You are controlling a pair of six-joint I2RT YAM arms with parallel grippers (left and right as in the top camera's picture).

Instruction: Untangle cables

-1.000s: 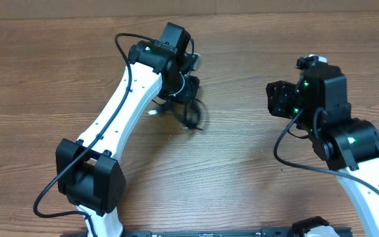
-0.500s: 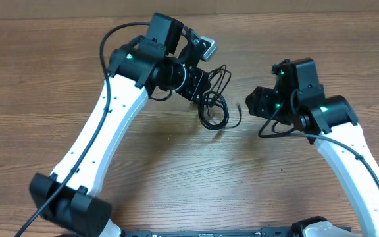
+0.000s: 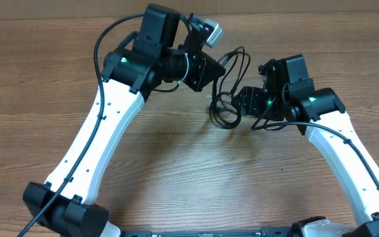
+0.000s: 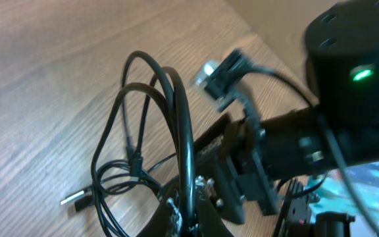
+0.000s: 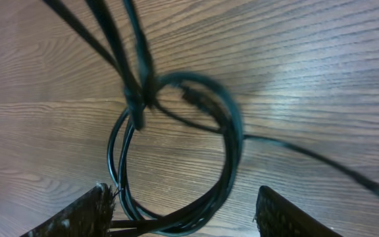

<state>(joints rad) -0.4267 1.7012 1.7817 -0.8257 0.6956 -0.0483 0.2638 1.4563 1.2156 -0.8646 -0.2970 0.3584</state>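
Two or three strands of the cables (image 4: 186,138) run straight out of the left jaws, which are closed on them at the bottom of the left wrist view. The pinch sits on the upper loops, so the rest of the bundle trails from it and the snarl is drawn open rather than crushed. From that grip the strands arch up and away, then drop to a looser mess where a small plug (image 4: 77,199) hangs above the wood.

The right jaws stand wide, one finger (image 5: 77,220) at each lower corner of the right wrist view. The lower coil (image 5: 234,145) lies in the gap between them, with a tight crossing just above it. Nothing is pinched there yet; the wide stance looks like a line-up for taking the coil while the other arm anchors the top. The coil hangs clear of the surface.

From overhead the bundle sits near the far edge, a little right of its middle, between the left arm (image 3: 114,112) and the right arm (image 3: 334,145), which lean in from the near corners. The untangling looks early, since the loops cross at one tight point.
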